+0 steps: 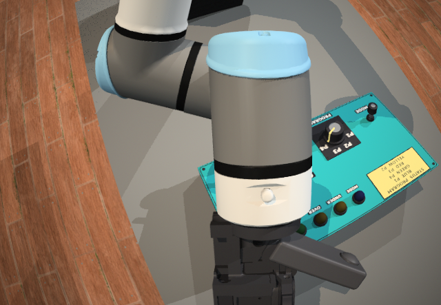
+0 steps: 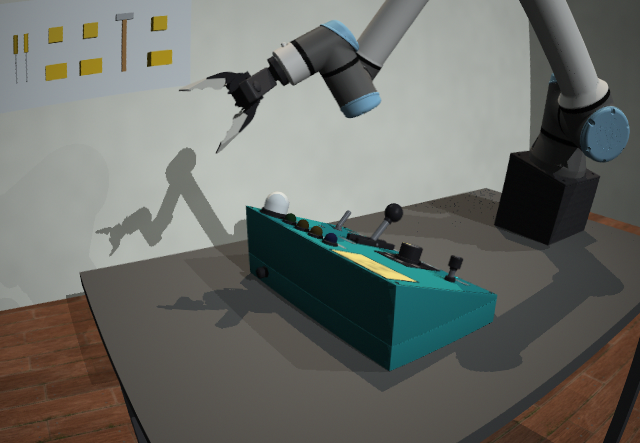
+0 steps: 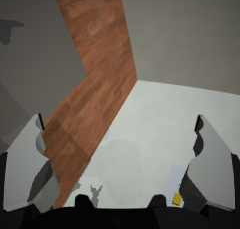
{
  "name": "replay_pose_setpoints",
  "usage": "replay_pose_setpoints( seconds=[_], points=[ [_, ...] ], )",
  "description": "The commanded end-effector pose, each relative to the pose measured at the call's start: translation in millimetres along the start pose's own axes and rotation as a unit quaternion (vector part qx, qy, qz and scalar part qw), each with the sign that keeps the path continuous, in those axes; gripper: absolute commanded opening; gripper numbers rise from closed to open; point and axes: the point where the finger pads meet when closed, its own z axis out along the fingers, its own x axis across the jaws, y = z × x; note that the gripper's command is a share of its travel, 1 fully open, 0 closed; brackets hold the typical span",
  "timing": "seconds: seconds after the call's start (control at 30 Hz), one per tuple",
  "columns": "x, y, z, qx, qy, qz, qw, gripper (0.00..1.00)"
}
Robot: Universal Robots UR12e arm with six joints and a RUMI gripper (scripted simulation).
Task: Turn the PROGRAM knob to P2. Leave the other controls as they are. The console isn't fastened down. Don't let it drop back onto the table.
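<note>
The teal console [image 2: 361, 288] sits on the grey table. Its black PROGRAM knob [image 1: 333, 132] stands on a black plate marked P1 to P4, and its pale pointer line aims toward the P4 and P3 side. The knob also shows in the exterior view [image 2: 410, 252]. My gripper [image 2: 204, 115] is open and empty, high in the air above and beyond the console's left end, far from the knob. In the wrist view the two fingers frame only the wall, floor and table edge; the console is out of that view.
The console also carries a small MODE toggle [image 1: 371, 110], a ball-topped lever [image 2: 387, 221], a thin lever [image 2: 343, 219], a white dome [image 2: 277, 202], several dark round lights [image 1: 339, 207] and a yellow label [image 1: 398, 172]. The arm's black base [image 2: 545, 198] stands at the table's back right.
</note>
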Motion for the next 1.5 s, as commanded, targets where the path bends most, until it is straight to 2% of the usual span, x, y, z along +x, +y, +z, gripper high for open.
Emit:
replay_pose_setpoints(
  seconds=[0.0,0.2,0.27,0.5,1.0,1.17,1.33,1.4,1.47],
  points=[
    [23.8,2.9,-26.1,0.000,0.000,0.000,1.000,1.00],
    [48.2,5.9,-53.5,0.000,0.000,0.000,1.000,1.00],
    [48.2,5.9,-53.5,0.000,0.000,0.000,1.000,1.00],
    [66.3,8.2,-73.8,0.000,0.000,0.000,1.000,1.00],
    [68.0,6.4,-80.6,0.001,-0.003,0.006,1.000,1.00],
    [51.0,-6.9,-90.5,0.003,-0.023,0.041,0.999,1.00],
    [13.2,-33.6,-113.1,0.003,-0.065,0.113,0.991,1.00],
    [13.2,-33.6,-113.1,0.003,-0.065,0.113,0.991,1.00],
    [-8.1,-47.1,-126.1,0.000,-0.088,0.150,0.985,1.00]
  ],
)
